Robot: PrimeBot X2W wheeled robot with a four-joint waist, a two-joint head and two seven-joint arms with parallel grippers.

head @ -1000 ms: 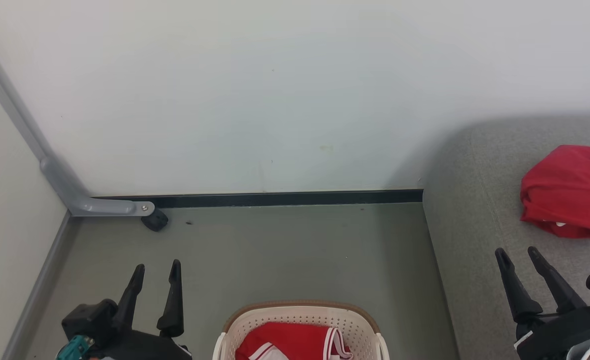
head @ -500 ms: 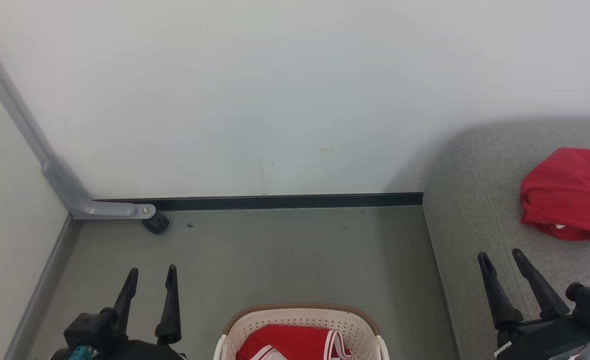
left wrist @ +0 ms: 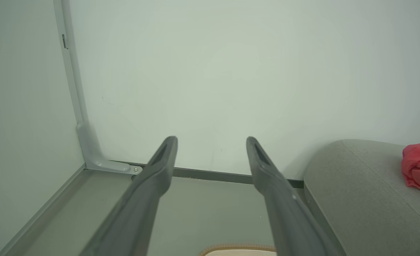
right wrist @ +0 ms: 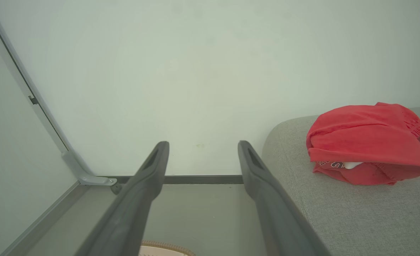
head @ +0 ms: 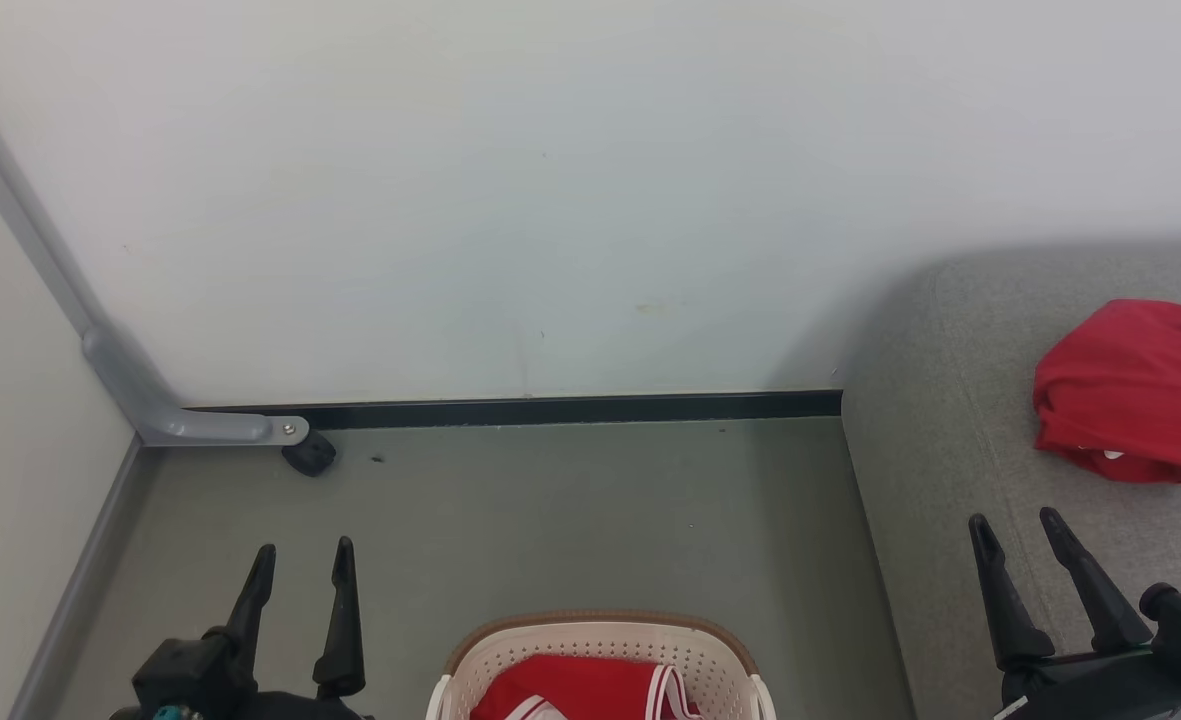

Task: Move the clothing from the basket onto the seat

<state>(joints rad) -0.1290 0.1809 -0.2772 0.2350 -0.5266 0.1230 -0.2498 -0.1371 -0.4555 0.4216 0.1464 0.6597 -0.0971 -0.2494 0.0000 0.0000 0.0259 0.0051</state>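
Since both grippers are empty and one piece is left in the basket, the step in hand looks like the reach for that piece. The left gripper [head: 304, 550] is the nearer one by my reckoning. It would do well to turn inward and tip down over the basket [head: 600, 618], come in from above rather than across the rim, and bite into a thick fold of cloth, not the thin white trim. A deep pinch matters, as soft fabric slides out of a shallow one. The lift should clear the rim before any swing toward the seat [head: 950, 480], or the basket may tip or drag.

That gripper sits low at the basket's left, its fingers [head: 342, 610] spread wide, pointing at the wall [head: 550, 200] and touching nothing. The right gripper [head: 1015, 520] is the same, with jaws fully apart and nothing between them. It shows against the near part of the seat in the head view.

Between the two, at the bottom edge, the basket stands on the floor [head: 550, 520] just beside the seat's end. In it lies the striped garment [head: 570, 685], red with white bands, only partly in the frame. The red garment [head: 1130, 390] is already done: it lies bunched on the seat cushion, beyond the right gripper and apart from it. Farther off, a grey bracket [head: 200, 425] with a dark castor [head: 308, 455] stands in the left corner, well away from the work.
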